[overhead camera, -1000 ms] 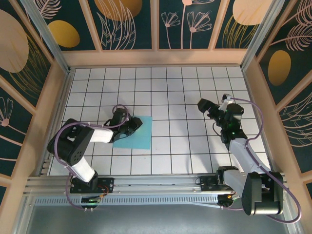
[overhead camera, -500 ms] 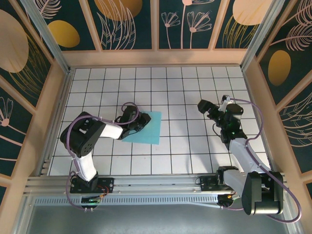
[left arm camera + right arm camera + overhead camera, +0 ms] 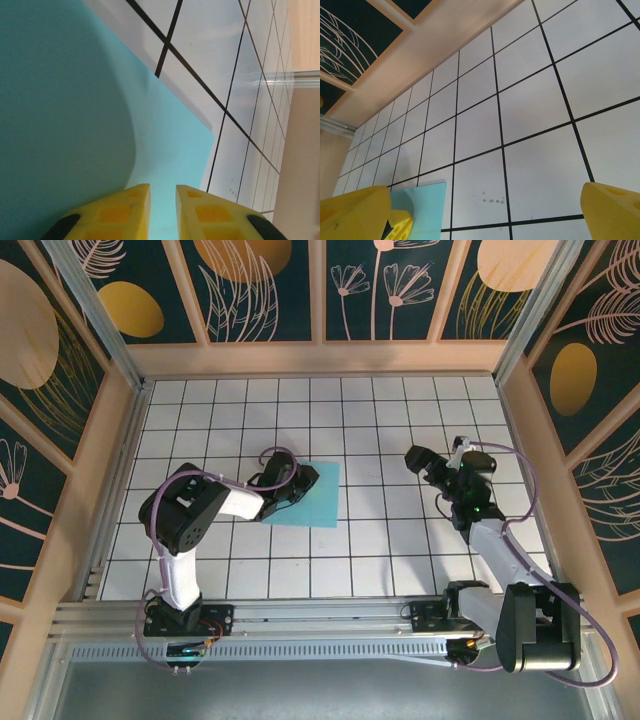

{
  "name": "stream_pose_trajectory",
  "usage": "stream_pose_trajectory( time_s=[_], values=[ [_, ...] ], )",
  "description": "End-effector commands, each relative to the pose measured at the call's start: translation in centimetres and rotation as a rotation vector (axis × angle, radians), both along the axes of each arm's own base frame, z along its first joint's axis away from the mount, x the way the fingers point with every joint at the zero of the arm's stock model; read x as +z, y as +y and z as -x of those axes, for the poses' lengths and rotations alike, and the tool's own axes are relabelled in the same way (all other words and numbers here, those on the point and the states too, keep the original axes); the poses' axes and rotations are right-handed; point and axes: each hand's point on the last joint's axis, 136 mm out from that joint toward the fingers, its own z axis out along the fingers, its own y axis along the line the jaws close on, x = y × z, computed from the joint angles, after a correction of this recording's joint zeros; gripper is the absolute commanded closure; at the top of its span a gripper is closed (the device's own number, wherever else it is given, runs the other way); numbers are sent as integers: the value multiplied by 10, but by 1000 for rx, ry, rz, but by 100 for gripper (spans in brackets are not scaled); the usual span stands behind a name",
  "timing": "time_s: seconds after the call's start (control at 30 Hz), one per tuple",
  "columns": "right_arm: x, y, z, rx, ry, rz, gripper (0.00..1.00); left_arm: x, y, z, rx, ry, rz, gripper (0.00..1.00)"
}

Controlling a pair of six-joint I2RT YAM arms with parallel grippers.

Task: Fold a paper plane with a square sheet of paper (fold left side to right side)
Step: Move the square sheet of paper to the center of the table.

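The square sheet of paper (image 3: pixel 318 496) lies flat on the white grid table, turquoise and unfolded, a little left of centre. My left gripper (image 3: pixel 291 490) rests low on the sheet's left part. In the left wrist view its yellow fingers (image 3: pixel 134 210) stand a narrow gap apart with the paper (image 3: pixel 75 100) showing between and under them, so the left gripper (image 3: pixel 162 190) pinches nothing that I can see. My right gripper (image 3: pixel 437 456) hovers at the right of the table, apart from the sheet, wide open and empty (image 3: pixel 485 210). The right wrist view shows the paper's corner (image 3: pixel 422 207).
Wooden walls (image 3: pixel 320 358) enclose the gridded table (image 3: pixel 380 400) on three sides. The aluminium rail (image 3: pixel 320 625) with both arm bases runs along the near edge. White tiles lie between the sheet and the right gripper.
The left gripper has slid rightward and slightly away from the near edge, and the sheet has moved with it by about one tile. The right arm has barely shifted.
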Motion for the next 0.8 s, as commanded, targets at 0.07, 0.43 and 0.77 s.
stream_pose_trajectory(
  time_s=[0.07, 0.43, 0.77],
  values=[
    [9, 5, -6, 7, -6, -1, 3, 11, -8, -12, 48, -19, 49, 80],
    [10, 13, -7, 31, 5, 22, 4, 26, -12, -19, 28, -62, 9, 79],
    [-13, 69, -18, 231, 137, 283, 7, 67, 40, 14, 12, -151, -215, 69]
  ],
)
